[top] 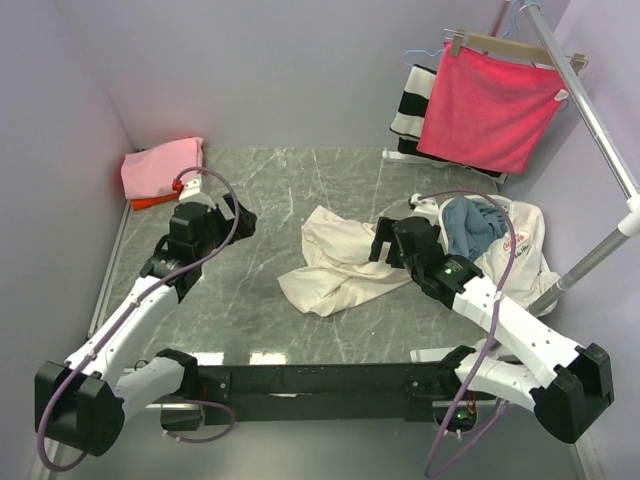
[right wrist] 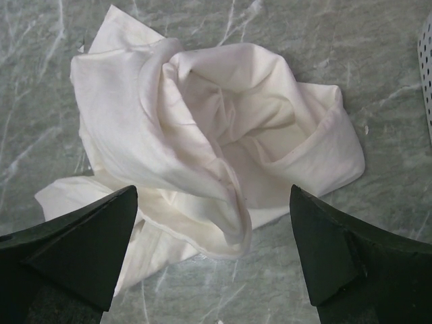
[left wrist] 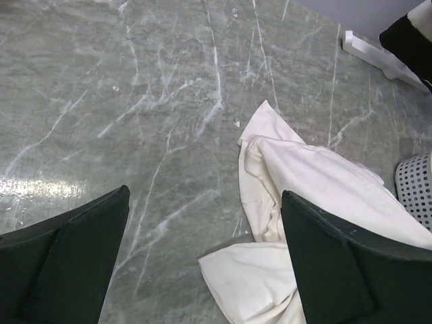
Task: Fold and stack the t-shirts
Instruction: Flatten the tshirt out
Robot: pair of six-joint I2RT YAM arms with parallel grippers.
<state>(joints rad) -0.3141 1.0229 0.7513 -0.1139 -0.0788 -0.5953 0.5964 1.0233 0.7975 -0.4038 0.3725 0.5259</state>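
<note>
A large cream t-shirt [top: 335,260] lies crumpled in the middle of the marble table. It shows in the left wrist view [left wrist: 317,196] and in the right wrist view [right wrist: 216,142]. A folded pink t-shirt [top: 162,165] rests on a folded orange-red one [top: 152,202] in the far left corner. My left gripper [top: 240,222] is open and empty over bare table, left of the cream shirt; in its wrist view [left wrist: 204,202] the shirt's edge lies by the right finger. My right gripper [top: 385,240] is open and empty, well above the shirt's right side [right wrist: 212,202].
A white perforated basket [top: 530,225] holding a blue-grey cloth [top: 470,225] stands at the right behind my right arm. A red cloth on a hanger [top: 490,105] and a striped cloth [top: 412,105] hang at the back right by a metal pole [top: 590,110]. Walls close the back and left.
</note>
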